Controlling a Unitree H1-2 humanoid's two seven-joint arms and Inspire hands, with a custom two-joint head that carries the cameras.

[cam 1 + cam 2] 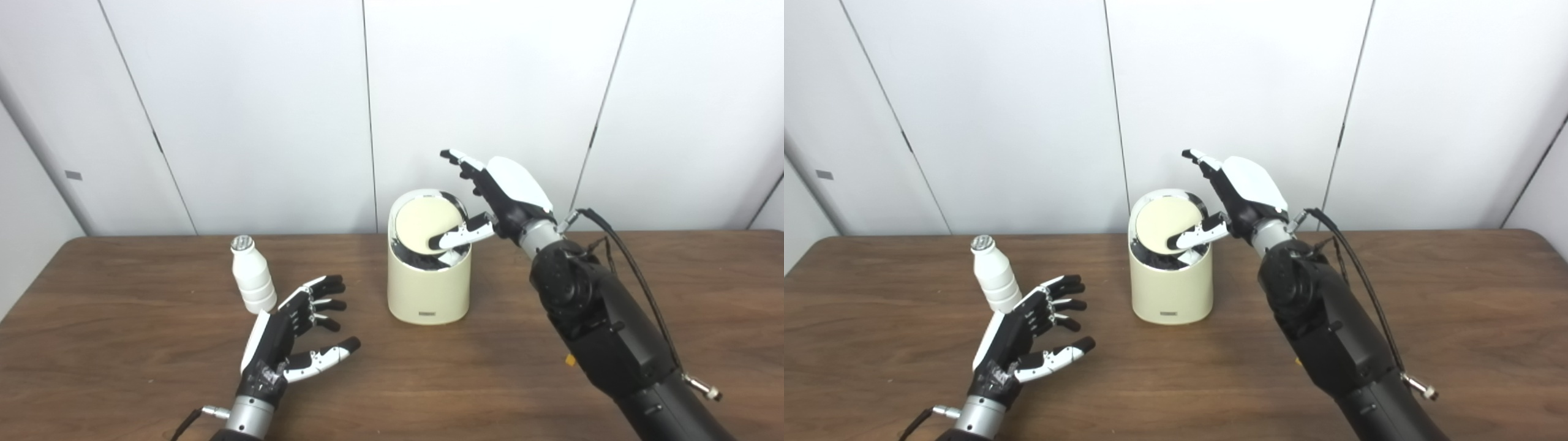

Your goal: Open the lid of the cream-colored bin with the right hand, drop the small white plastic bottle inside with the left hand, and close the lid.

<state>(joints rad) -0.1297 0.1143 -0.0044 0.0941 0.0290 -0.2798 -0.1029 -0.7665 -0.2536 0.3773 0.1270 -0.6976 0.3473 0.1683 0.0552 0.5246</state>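
Bin (429, 288) sits mid-tabletop (122, 380) toward the far edge, lid (427, 226) still shut with the right hand (499, 196) spread, thumb pushing on it. Bottle (252, 275) stands upright left of the bin, and the left hand (294, 334) is open and empty just in front of it.

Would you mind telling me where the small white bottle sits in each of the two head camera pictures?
Left eye view: the small white bottle stands upright left of centre on the table, just behind the open left robot hand.
Right eye view: the bottle appears farther toward the left edge, again just behind that hand.
Shared landmark: the cream bin, to the bottle's right in both.
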